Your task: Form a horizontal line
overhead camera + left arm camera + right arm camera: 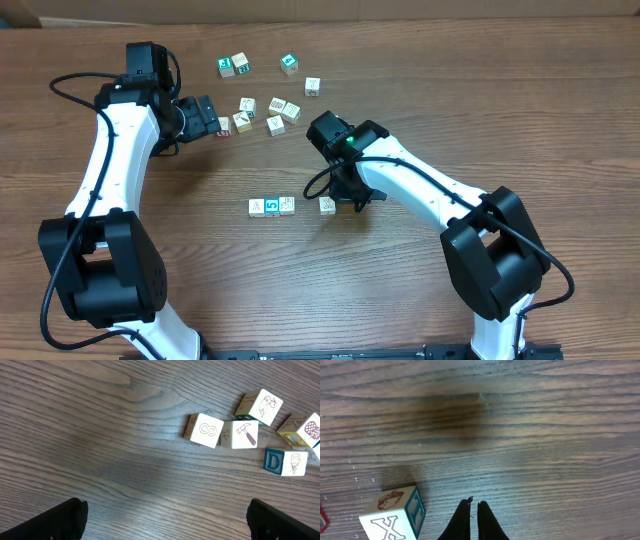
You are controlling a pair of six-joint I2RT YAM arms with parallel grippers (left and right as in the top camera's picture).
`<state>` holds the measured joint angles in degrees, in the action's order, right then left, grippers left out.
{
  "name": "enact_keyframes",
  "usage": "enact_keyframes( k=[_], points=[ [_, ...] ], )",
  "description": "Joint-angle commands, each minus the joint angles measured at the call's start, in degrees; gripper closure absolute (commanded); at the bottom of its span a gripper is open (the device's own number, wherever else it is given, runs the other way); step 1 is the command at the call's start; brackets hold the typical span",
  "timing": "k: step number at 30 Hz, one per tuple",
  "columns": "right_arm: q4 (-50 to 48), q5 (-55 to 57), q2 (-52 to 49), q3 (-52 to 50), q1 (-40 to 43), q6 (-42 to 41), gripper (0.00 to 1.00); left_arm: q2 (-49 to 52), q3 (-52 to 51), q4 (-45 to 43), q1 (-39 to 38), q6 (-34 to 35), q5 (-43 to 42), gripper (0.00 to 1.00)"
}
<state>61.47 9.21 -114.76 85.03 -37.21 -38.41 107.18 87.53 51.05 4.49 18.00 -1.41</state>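
- Four cubes made up my horizontal line [287, 205] at the middle of the surface [450, 60]: three sat touching, with the blue "5" cube [272, 206] between two whitish ones, and the fourth cube [327, 205] lay slightly apart on their right.
- My right claw [475, 505] was clenched, fingers pressed together, just beside that fourth cube.
- My left claw [165, 517] stood released near the loose cubes [262, 112].

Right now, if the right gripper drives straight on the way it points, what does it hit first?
No cube. Ahead of the shut right gripper is only bare table, which it probably meets first if pitched down. The X cube sits beside the tips, off that line.
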Motion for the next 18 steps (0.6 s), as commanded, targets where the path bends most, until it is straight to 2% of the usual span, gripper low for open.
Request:
enact_keyframes(
  k=[1, 5, 12, 18],
  points=[
    [-2.95, -4.68, -0.02, -3.19, 0.2, -0.59, 0.96, 0.39, 0.52, -0.13, -0.76, 0.0, 0.37, 0.0],
    [-8.24, -8.52, -0.09, -7.43, 0.31, -0.61, 0.96, 0.39, 0.52, -0.15, -0.76, 0.0, 0.35, 0.0],
    [-8.57, -11.87, -0.09, -7.63, 1.09, -0.61, 0.96, 0.39, 0.52, -0.13, -0.76, 0.0, 0.35, 0.0],
    [-12.57, -15.34, -0.13, -7.8, 0.66, -0.61, 0.96, 0.39, 0.52, -0.15, -0.76, 0.0, 0.37, 0.0]
  ],
)
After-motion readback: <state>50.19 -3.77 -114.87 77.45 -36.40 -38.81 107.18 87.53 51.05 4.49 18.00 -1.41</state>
